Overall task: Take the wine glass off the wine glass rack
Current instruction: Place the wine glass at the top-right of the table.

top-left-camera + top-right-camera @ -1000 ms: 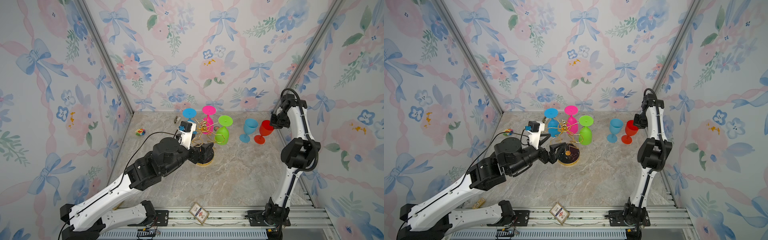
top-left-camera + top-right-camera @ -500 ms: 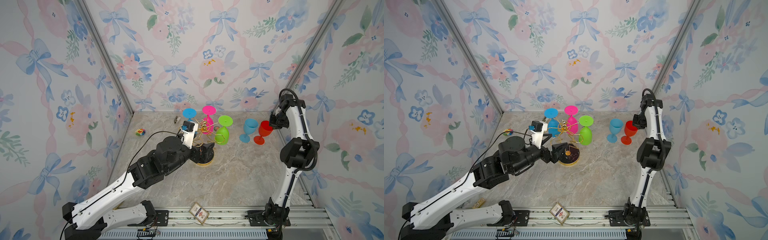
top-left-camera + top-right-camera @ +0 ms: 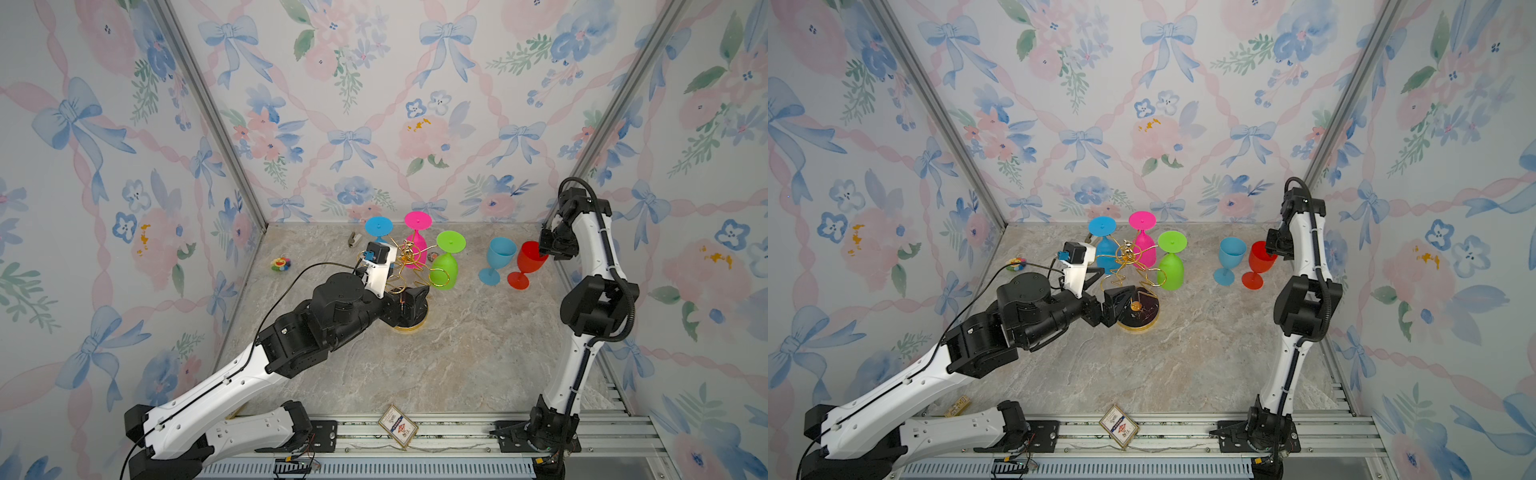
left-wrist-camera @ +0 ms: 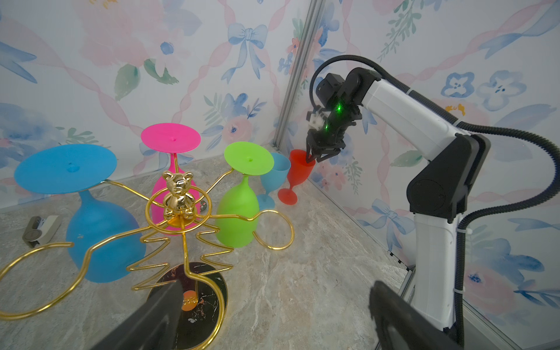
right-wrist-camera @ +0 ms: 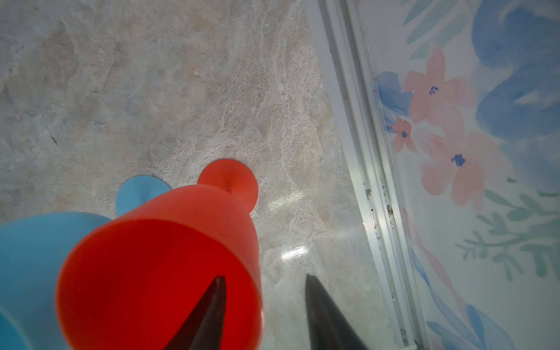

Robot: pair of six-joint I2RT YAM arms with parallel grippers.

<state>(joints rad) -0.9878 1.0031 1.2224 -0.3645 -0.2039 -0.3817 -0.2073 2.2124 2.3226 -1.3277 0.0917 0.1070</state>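
Red wine glass [image 5: 157,272] sits on worktop [image 5: 151,91], rim between right end effector's [image 5: 265,276] parted jaws; left end effector [image 4: 272,288] gapes wide by wine glass rack [image 4: 178,194].

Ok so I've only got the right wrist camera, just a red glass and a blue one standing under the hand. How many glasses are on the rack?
Observer: Three hang upside down on the wine glass rack: a blue glass, a pink glass and a green glass.
Operator: Which one's nearest the two standing here?
Observer: The green glass; it hangs on the rack's side toward the red glass.
Operator: Where's the left hand?
Observer: The left hand is high up beside the rack, wide open, with nothing in it.
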